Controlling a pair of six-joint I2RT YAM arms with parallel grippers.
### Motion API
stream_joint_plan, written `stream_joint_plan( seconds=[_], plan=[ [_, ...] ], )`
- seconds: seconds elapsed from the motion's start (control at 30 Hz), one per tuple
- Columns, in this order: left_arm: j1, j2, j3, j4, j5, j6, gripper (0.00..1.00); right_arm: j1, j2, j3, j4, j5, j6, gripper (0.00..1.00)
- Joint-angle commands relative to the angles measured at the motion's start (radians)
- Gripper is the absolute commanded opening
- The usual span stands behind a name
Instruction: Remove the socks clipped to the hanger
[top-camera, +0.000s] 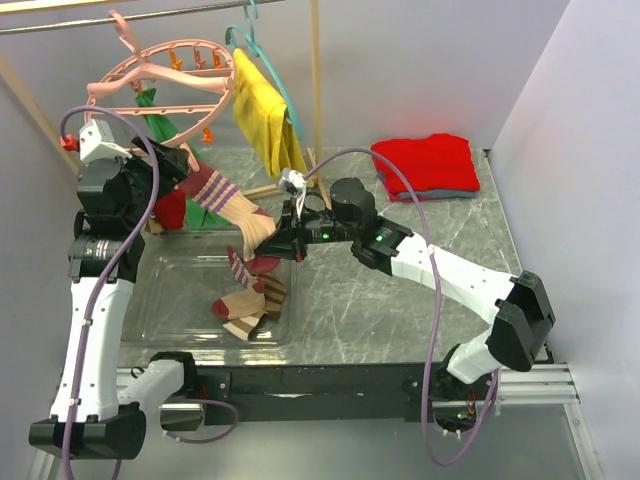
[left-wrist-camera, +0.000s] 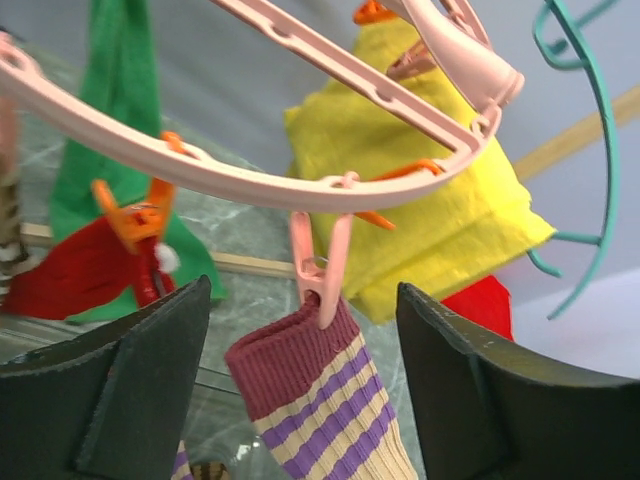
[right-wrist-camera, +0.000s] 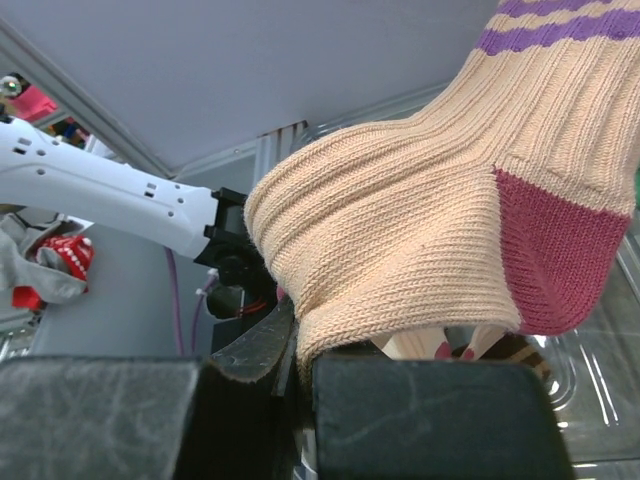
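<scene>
The pink ring hanger (top-camera: 150, 85) hangs at the back left; its rim crosses the left wrist view (left-wrist-camera: 250, 180). A beige sock (top-camera: 228, 200) with maroon cuff and purple stripes hangs from a pink clip (left-wrist-camera: 322, 280) by its cuff (left-wrist-camera: 300, 370). My left gripper (top-camera: 180, 165) is open, its fingers (left-wrist-camera: 150, 370) on either side of the cuff without touching it. My right gripper (top-camera: 272, 240) is shut on the foot of this sock (right-wrist-camera: 420, 230), pinching the fabric between its pads (right-wrist-camera: 420, 420). A red sock (left-wrist-camera: 80, 270) hangs from an orange clip on the ring.
A clear plastic tray (top-camera: 160, 290) under the hanger holds several loose socks (top-camera: 245, 300). A yellow garment (top-camera: 262, 110) on a teal hanger (top-camera: 255, 45) and a green cloth (top-camera: 155, 120) hang beside the ring. Folded red cloth (top-camera: 425, 160) lies at the back right.
</scene>
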Motion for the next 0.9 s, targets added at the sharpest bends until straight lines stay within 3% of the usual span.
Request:
stream_joint_plan(
  seconds=[0.0, 0.17, 0.43, 0.7, 0.87],
  plan=[
    [0.010, -0.009, -0.033, 0.133, 0.131, 0.011, 0.81, -0.015, -0.065, 0.020, 0.040, -0.073, 0.033, 0.00],
    [0.042, -0.006, -0.090, 0.210, 0.180, 0.000, 0.85, -0.018, -0.069, 0.022, 0.037, -0.079, 0.042, 0.00],
    [0.059, 0.043, -0.117, 0.273, 0.234, -0.021, 0.82, -0.018, -0.086, 0.003, 0.057, -0.085, 0.057, 0.00],
    [0.060, 0.069, -0.120, 0.299, 0.223, -0.032, 0.75, -0.019, -0.089, -0.006, 0.072, -0.094, 0.079, 0.00],
    [0.062, 0.066, -0.136, 0.331, 0.215, -0.029, 0.65, -0.019, -0.089, -0.012, 0.082, -0.096, 0.092, 0.00]
  ],
)
